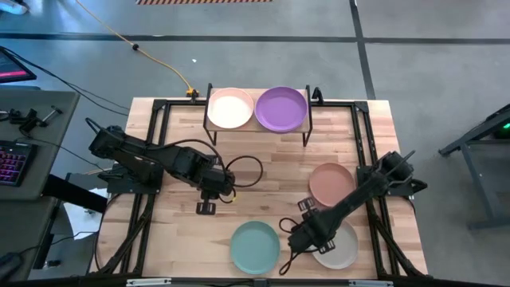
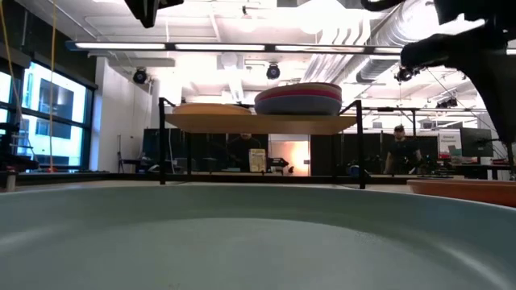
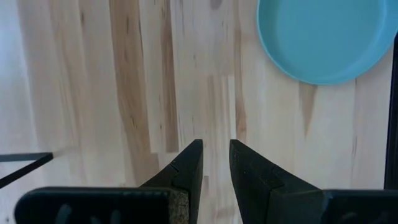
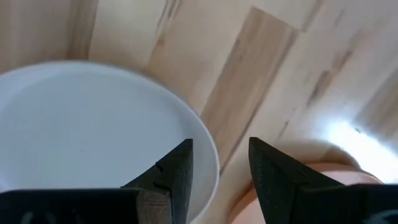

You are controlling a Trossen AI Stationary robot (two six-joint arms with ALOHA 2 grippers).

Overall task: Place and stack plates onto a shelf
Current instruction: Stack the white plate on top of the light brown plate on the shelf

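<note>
The left gripper (image 1: 206,206) hangs a little open, holding nothing, left of middle over the wooden counter (image 1: 179,239). The round teal plate (image 1: 255,247) lies at lower middle. The right gripper (image 1: 293,239), open and empty, sits over the round beige plate (image 1: 343,253) at lower right. The small wooden shelf (image 1: 256,127) at top middle holds stacked plates.

shelf (image 1: 256,119): cream plate (image 1: 229,108), purple plate (image 1: 280,108) | table (image 1: 271,171): salmon plate (image 1: 330,182), teal plate (image 1: 255,247), beige plate

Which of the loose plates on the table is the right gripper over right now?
The beige plate at the table's near right: the right gripper hangs open over its rim. The teal and salmon plates lie clear.
</note>
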